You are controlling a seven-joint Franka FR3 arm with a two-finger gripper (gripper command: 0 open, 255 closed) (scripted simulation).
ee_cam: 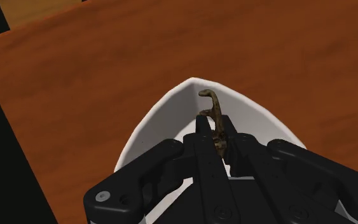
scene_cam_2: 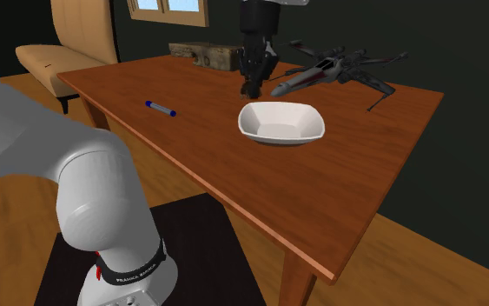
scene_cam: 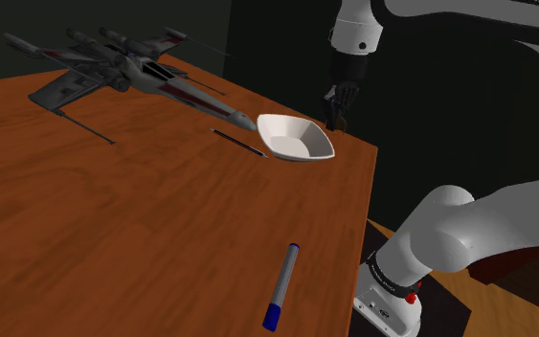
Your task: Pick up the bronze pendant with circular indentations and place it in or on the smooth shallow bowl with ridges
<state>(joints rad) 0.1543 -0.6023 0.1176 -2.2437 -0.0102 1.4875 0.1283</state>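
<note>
My black gripper [ee_cam: 219, 137] is shut on a thin brownish pendant [ee_cam: 214, 114], which is seen edge-on and sticks out past the fingertips. Just beyond it lies the white shallow bowl [ee_cam: 152, 124] with its pointed corner toward the pendant. In the shoulder view the gripper [scene_cam: 339, 110] hangs a little above the table's edge, next to the bowl [scene_cam: 296, 137] on the side toward that view's right. The second exterior view has the gripper [scene_cam_2: 253, 83] just behind the bowl [scene_cam_2: 281, 122] and slightly above it.
A grey star-fighter model [scene_cam: 123, 72] stands on the wooden table [scene_cam: 114, 220] beyond the bowl. A thin dark stick [scene_cam: 236, 142] lies beside the bowl and a blue pen [scene_cam: 281, 287] near the front edge. A wooden box [scene_cam_2: 206, 54] sits at the table's far side.
</note>
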